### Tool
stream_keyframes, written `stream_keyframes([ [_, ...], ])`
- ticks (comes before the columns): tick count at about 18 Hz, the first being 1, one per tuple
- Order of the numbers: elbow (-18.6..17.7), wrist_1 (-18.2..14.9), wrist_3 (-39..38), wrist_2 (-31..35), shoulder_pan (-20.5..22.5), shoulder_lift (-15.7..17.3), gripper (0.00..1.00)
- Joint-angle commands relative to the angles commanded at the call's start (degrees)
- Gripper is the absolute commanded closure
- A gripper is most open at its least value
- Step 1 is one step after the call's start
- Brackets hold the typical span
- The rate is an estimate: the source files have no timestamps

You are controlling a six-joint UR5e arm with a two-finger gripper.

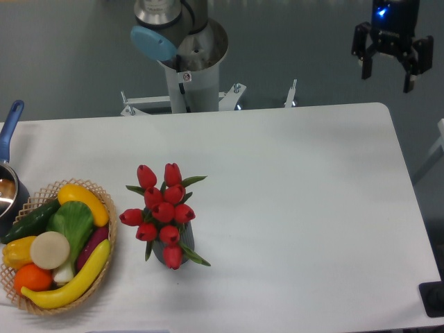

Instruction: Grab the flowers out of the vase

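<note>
Tulips fill the lower middle-left of the frame: the flowers [164, 210], a tight bunch of red buds with a few pointed green leaves, stand in the vase [175, 251], a short dark grey container mostly hidden under the blooms, on the white worktop [298, 208]. One bud droops over the front of the vase rim.

Far from them, at the upper right of the frame and beyond the worktop's far edge, the gripper [387, 72] hangs over the grey floor with a blue light glowing on its body. Its two black fingers [366, 66] are spread apart with only floor showing between them; they hold nothing.

Just left of the vase, near but apart from it, sits a woven basket [107, 262] at the lower left, holding yellow, green, orange and purple fruit and vegetables plus a pale round piece. At the left edge of the frame a metal pot [11, 195] with a blue handle is partly cut off. The arm's base column [189, 76] rises at the top centre, behind the worktop's far edge.
</note>
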Motion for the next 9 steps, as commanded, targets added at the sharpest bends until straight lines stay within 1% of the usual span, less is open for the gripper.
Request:
stream_keyframes([
  [2,0.2,0.1,0.0,0.0,-0.3,0.1,0.0],
  [6,-0.3,-1.4,-0.3,0.1,0.1,0.4,0.0],
  [9,-3.1,-0.8,-1.8,-0.7,0.2,1.2,0.0],
])
